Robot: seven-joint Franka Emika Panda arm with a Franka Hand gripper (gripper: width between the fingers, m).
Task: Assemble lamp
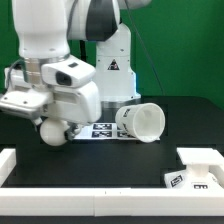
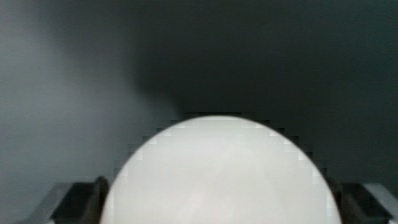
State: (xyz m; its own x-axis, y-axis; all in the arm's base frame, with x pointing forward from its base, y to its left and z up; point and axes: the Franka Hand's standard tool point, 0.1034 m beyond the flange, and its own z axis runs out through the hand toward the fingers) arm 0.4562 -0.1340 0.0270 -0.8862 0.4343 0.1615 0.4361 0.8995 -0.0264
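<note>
My gripper is shut on the white round bulb, which hangs a little above the black table at the exterior view's left. In the wrist view the bulb fills the space between the two dark fingers, pressed on both sides. The truncated-cone shade lies on its side near the table's middle, open mouth toward the camera. The blocky base with square tags sits at the front right.
The marker board lies flat between the bulb and the shade. A white rail borders the table at the front left. The arm's white pedestal stands behind the shade.
</note>
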